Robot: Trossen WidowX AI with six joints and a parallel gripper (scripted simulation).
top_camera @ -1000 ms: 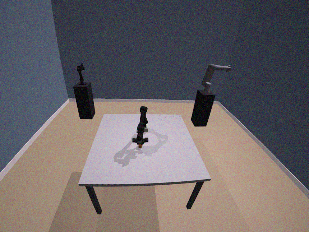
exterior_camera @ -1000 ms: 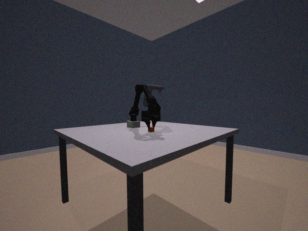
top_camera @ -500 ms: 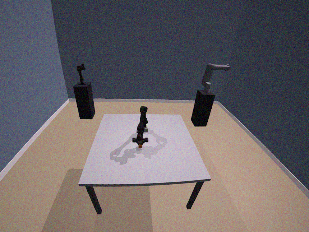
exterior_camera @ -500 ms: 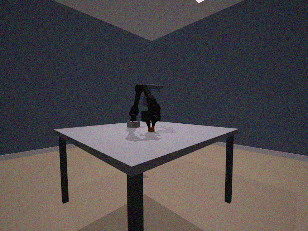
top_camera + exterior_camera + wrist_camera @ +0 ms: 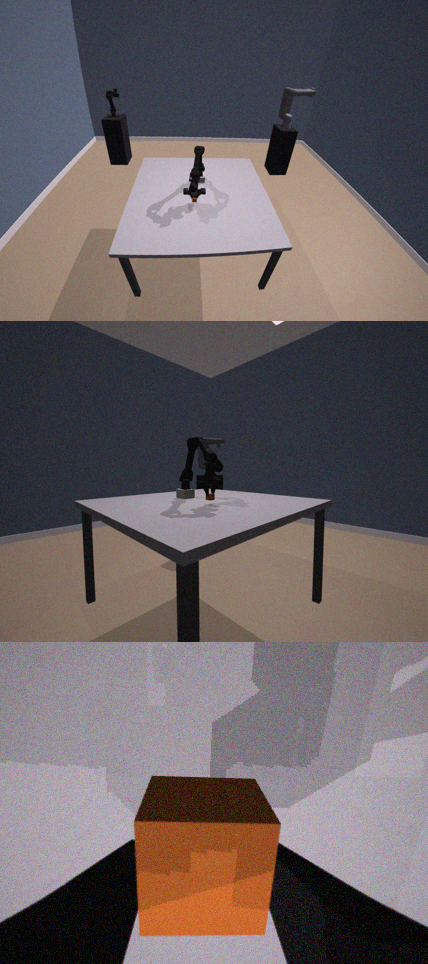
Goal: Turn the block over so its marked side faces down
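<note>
From the top view, the block [image 5: 194,199] is only a tiny orange spot poking out under the black gripper [image 5: 194,195], and most of it is hidden by the arm [image 5: 197,165]. From the side view, the block [image 5: 210,496] is small and dim, and its faces are hard to tell apart. In the wrist view, the two black fingers run off the bottom corners of the picture, so their near ends and the rest of the gripper are cut off.

The block [image 5: 206,857] looks like a cube, with all sides about the same, so it has no long side to point any way. In the wrist view, one flat face looks at the camera and another face slants away behind it.

The face looking at the camera is bright orange, with darker shadow shapes across it. The face behind it is dark brown. I cannot tell whether that brown is a mark or just shade.

The fingers are closed on the block. One black finger presses on its left side and the other [image 5: 345,907] presses on its right side, with the block snug between them.

The block is near the middle of the grey table [image 5: 224,224], just in front of the arm's pale base [image 5: 185,493]. In the side view it is held a little above the table [image 5: 269,509], with the gripper [image 5: 209,492] coming straight down on it. Grey shadows of the arm lie on the table around it.
</note>
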